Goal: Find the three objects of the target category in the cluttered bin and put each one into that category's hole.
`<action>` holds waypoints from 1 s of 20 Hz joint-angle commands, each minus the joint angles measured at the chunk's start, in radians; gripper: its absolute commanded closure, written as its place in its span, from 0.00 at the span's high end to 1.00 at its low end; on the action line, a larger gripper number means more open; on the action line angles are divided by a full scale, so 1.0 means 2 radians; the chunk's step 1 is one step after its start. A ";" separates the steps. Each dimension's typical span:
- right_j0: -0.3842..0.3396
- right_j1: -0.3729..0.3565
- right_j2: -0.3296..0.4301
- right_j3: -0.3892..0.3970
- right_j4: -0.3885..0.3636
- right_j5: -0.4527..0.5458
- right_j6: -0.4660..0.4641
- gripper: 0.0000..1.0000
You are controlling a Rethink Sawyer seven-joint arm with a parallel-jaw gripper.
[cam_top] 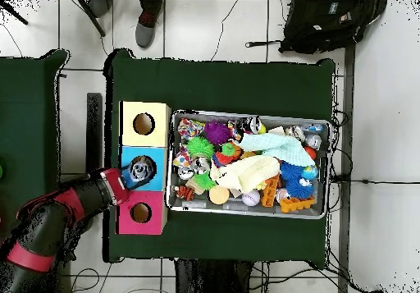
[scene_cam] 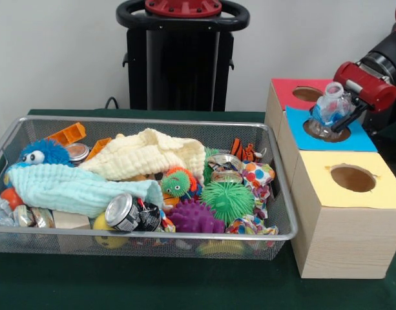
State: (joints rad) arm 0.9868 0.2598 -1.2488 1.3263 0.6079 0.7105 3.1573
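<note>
My gripper (scene_cam: 340, 115) is open beside a small transparent bottle (scene_cam: 329, 106) with a blue label band. The bottle rests tilted in the blue-topped hole (scene_cam: 327, 131), on the near side of the red-topped hole (scene_cam: 307, 94). In the overhead view the gripper (cam_top: 130, 177) and bottle (cam_top: 141, 170) sit over the blue box, beside the red-topped hole (cam_top: 139, 213). The wire mesh bin (scene_cam: 146, 120) lies left of the boxes and is full of clutter; it also shows in the overhead view (cam_top: 250, 116). Something like clear plastic (scene_cam: 0, 208) shows at the bin's left end.
The bin holds a crushed can (scene_cam: 123, 212), green (scene_cam: 228, 200) and purple (scene_cam: 194, 217) spiky balls, a cream cloth (scene_cam: 149, 154), a mint cloth (scene_cam: 75, 187) and a blue plush toy (scene_cam: 42, 154). The yellow-topped box (scene_cam: 351, 178) stands nearest. A person's shoe (cam_top: 146, 32) shows beyond the table.
</note>
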 commanded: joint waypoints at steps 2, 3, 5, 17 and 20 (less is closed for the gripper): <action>-0.006 0.035 0.052 0.000 0.031 -0.023 0.155 1.00; -0.006 0.030 0.055 0.004 0.030 -0.026 0.152 1.00; -0.007 0.023 0.059 0.010 0.031 -0.033 0.149 1.00; -0.012 -0.034 0.074 0.047 0.024 -0.048 0.110 1.00; -0.015 -0.039 0.075 0.048 0.022 -0.049 0.106 1.00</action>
State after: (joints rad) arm 0.9867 0.2079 -1.2456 1.3970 0.6079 0.6698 3.1714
